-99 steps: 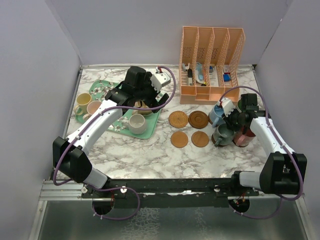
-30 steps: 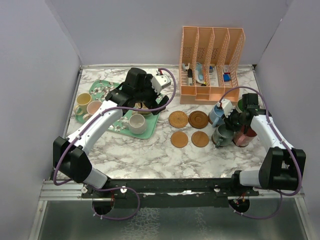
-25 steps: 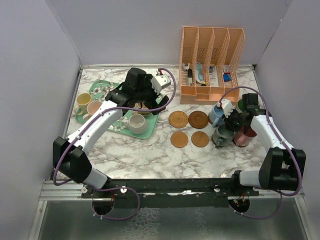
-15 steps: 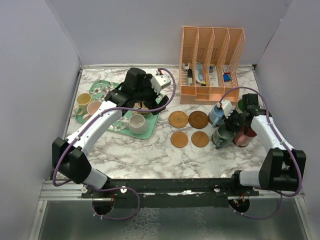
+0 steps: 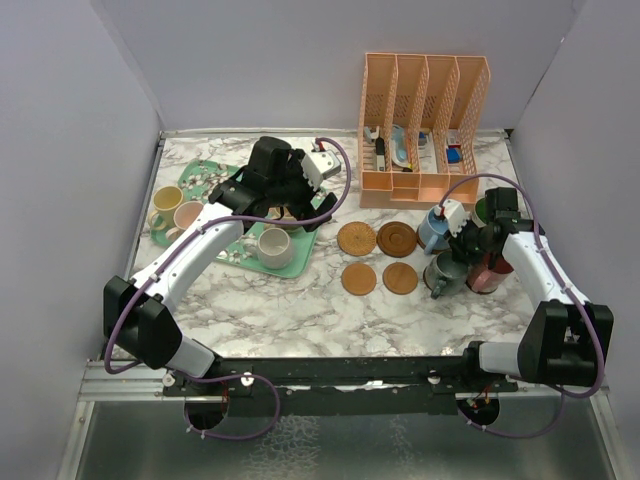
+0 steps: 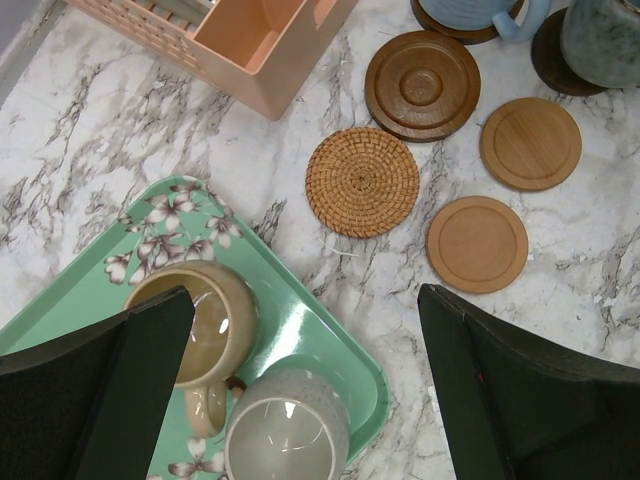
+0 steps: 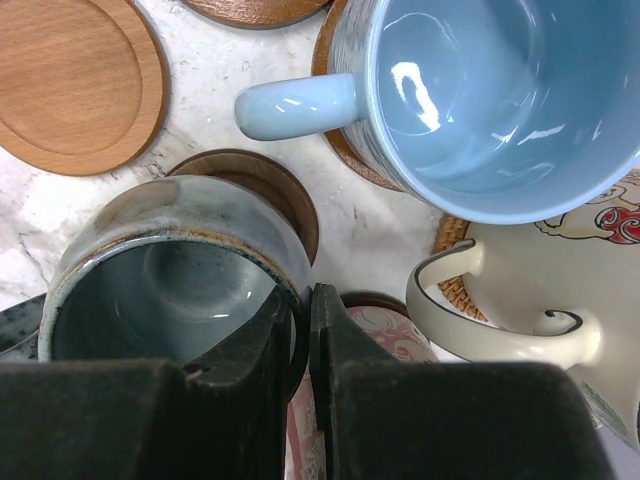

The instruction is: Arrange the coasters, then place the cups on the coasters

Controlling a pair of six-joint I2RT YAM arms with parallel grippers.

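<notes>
My right gripper (image 7: pixel 303 320) is shut on the rim of the grey-teal cup (image 7: pixel 160 290), one finger inside and one outside. That cup (image 5: pixel 445 270) sits over a dark coaster (image 7: pixel 265 185). Beside it, the light blue cup (image 7: pixel 500 90) stands on another coaster. A cream handled cup (image 7: pixel 560 270) rests on a woven coaster (image 7: pixel 450 240). Four bare coasters lie mid-table: woven (image 6: pixel 361 182), dark ringed (image 6: pixel 422 85), and two light ones (image 6: pixel 531 143) (image 6: pixel 477 243). My left gripper (image 6: pixel 305 300) hangs open above the tan cup (image 6: pixel 195 325) and a pale grey cup (image 6: pixel 287 430).
The mint-green flowered tray (image 5: pixel 208 178) holds those two cups at the left. A yellow cup (image 5: pixel 165 205) and a pink cup (image 5: pixel 188 216) stand at its left edge. An orange file organizer (image 5: pixel 423 125) stands at the back right. A maroon cup (image 5: pixel 488 272) is next to my right wrist.
Almost nothing: the right wrist has shifted very slightly, still clamped on the grey-teal cup's rim. The left arm hovers over the tray as before.
</notes>
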